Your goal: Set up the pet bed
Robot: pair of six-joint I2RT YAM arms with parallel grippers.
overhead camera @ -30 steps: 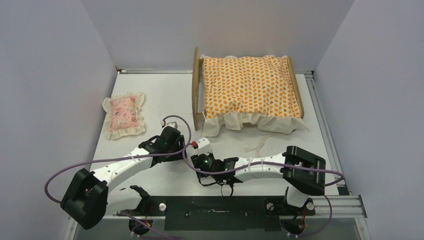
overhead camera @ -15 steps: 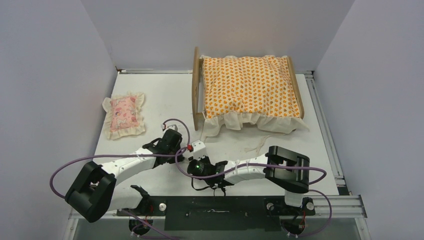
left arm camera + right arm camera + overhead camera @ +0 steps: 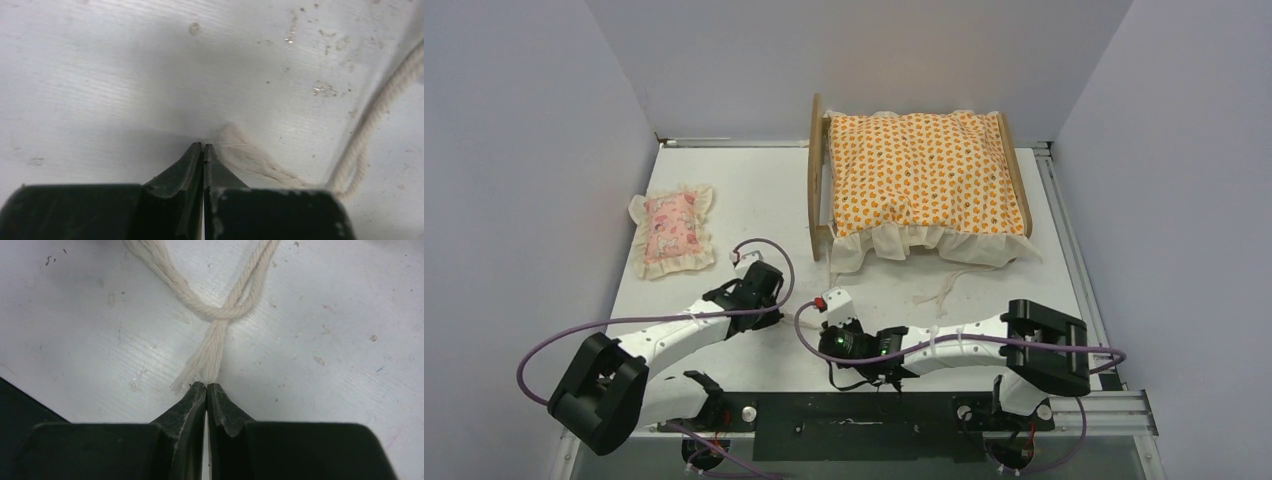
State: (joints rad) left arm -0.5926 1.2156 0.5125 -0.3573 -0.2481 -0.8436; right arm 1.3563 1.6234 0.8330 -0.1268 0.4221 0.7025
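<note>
Top external view puts the bed (image 3: 816,200) at the far side of the table (image 3: 744,190), right of centre, with its long axis running left to right. The headboard (image 3: 815,140) stands at the left end and the footboard (image 3: 1018,190) at the right, so the bed points rightward across the table, not toward the arms. An orange cushion (image 3: 924,170) fills it, its frill spilling over the near side. From that near side a pale cord (image 3: 215,335) trails onto the table toward the grippers. Both grippers sit nearer than the bed and left of its middle, off its headboard corner; the right gripper (image 3: 206,385) is the closer, the left gripper (image 3: 203,146) farther left. Right wrist view shows two strands crossed in a loose half knot, and one frayed end runs straight into jaws pressed tight together, seemingly nipped there. Left wrist view shows jaws just as tight, a frayed end lying against their right side — whether it is pinched I cannot tell. Any tightening pull would likely run along the bed's length, the ends drawn apart. A pink pillow (image 3: 671,232) lies well apart at the left.
</note>
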